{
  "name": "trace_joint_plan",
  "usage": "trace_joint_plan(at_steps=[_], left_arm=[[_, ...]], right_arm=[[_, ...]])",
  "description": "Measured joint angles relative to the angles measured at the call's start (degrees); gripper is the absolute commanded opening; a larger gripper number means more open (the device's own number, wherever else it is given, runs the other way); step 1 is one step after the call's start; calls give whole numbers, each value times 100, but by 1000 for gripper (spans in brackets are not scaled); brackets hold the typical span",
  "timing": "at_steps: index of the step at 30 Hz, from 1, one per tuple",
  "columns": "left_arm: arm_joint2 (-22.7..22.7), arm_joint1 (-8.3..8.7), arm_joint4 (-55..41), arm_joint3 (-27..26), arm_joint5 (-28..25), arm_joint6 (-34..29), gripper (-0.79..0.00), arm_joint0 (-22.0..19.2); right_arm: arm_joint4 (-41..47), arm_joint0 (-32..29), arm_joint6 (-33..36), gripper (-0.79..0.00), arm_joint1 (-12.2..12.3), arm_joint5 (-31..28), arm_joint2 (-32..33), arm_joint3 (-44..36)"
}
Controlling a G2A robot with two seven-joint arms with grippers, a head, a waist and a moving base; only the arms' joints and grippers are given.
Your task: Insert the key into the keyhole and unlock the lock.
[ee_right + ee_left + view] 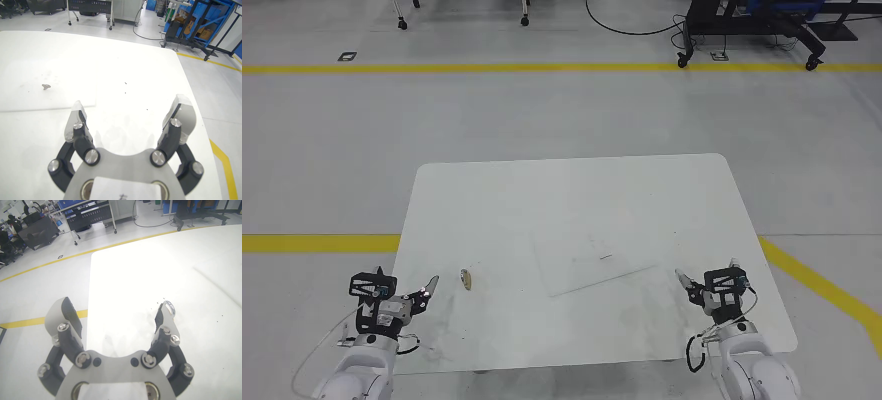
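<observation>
A small grey metal key [466, 278] lies flat on the thin white sheet [572, 190], near the middle of the table. In the right wrist view the key [46, 86] appears small and far off across the tabletop. My left gripper [402, 290] hovers at the table's front left corner, a short way left of the lock, open and empty [117, 308]. Over the front right part of the table my right gripper [709, 277] is open too, with nothing between its fingers [130, 104].
A thin white sheet [592, 262] lies flat in the middle of the table, between the two grippers; its corner [94, 105] is just ahead of the right gripper. Yellow floor lines [542, 68] and wheeled carts [752, 30] lie beyond the table.
</observation>
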Motion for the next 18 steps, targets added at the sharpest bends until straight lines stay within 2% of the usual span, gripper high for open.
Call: trace_joint_plan(at_steps=[3,7,11,12,13,14,15,17,18], left_arm=[[0,0,0,0,0,0,0,0],[0,0,0,0,0,0,0,0],[0,0,0,0,0,0,0,0],[0,0,0,0,0,0,0,0],[0,0,0,0,0,0,0,0],[0,0,0,0,0,0,0,0],[0,0,0,0,0,0,0,0],[0,0,0,0,0,0,0,0],[0,0,0,0,0,0,0,0]], right_arm=[[-1,6,0,0,0,-8,-4,-5],[-259,291,281,0,16,-314,-103,-74],[-629,746,813,0,38,-1103,-484,-127],[-580,869,954,-145,46,-1370,-548,-82],[-541,1005,1106,-234,55,-1644,-596,-18],[-523,1199,1311,-249,67,-1979,-656,84],[-544,1353,1459,-219,73,-2200,-712,166],[-702,1730,1776,-268,78,-2604,-906,382],[-769,1893,1899,-240,74,-2734,-1013,486]])
